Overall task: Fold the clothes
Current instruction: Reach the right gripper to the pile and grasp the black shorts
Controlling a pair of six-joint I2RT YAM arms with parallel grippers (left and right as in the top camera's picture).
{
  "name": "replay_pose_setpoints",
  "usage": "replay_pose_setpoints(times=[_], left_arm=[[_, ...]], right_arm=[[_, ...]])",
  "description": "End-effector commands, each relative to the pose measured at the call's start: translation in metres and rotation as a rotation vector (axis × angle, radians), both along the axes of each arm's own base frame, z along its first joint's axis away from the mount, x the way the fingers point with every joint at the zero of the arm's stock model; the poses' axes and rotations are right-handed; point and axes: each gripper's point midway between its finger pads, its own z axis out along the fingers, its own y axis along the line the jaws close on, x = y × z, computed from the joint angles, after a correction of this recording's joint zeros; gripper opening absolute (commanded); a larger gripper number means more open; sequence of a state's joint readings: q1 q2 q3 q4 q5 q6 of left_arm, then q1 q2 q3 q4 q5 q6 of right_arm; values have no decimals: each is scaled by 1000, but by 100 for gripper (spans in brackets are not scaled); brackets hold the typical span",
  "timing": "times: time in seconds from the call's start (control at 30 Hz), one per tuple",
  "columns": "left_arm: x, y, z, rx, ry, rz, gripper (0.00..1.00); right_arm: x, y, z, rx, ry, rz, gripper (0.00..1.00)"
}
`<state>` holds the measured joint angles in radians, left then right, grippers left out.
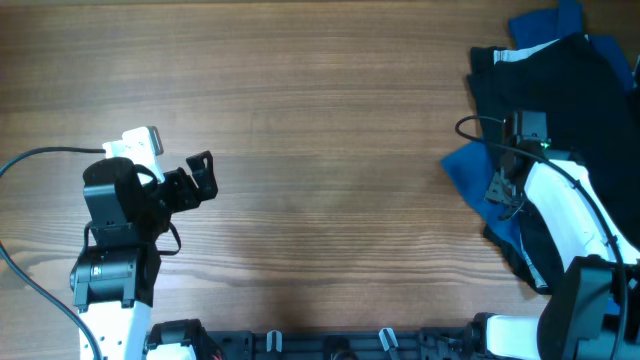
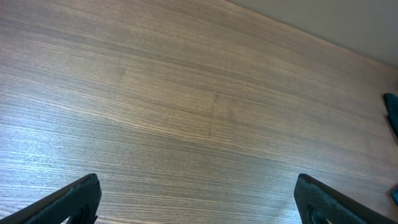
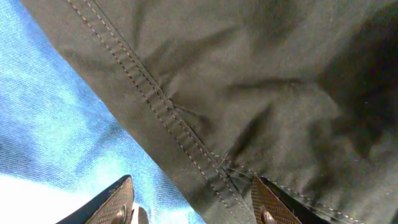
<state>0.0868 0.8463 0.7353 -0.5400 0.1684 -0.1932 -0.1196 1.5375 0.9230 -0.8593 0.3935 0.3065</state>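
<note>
A pile of clothes lies at the table's right edge: a black garment on top, and blue cloth sticking out on its left. My right gripper is open and reaches down onto the pile where black meets blue. In the right wrist view its fingers straddle a stitched seam of the black garment, with blue cloth to the left. My left gripper is open and empty over bare table at the left, far from the clothes; its fingers frame only wood.
More blue cloth lies at the back right corner. A bit of blue cloth shows at the right edge of the left wrist view. The wooden table stretches between the two arms. Black cables trail from both arms.
</note>
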Motion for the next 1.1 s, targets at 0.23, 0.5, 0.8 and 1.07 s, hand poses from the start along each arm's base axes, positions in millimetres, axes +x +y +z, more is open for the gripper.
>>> replay_pose_setpoints(times=[0.23,0.5,0.8,1.07], left_arm=[[2,-1,10,-1,-23,1,100],[2,-1,10,-1,-22,1,100],[2,-1,10,-1,-21,1,100],[2,-1,9,-1,-20,1,100]], right_arm=[[-13,-12,-12,-12,13,-76,49],[-11,-8,-13,17,7,-72,4],[47,41,105,242,-257,314,4],[34,148,112,613,-254,564,4]])
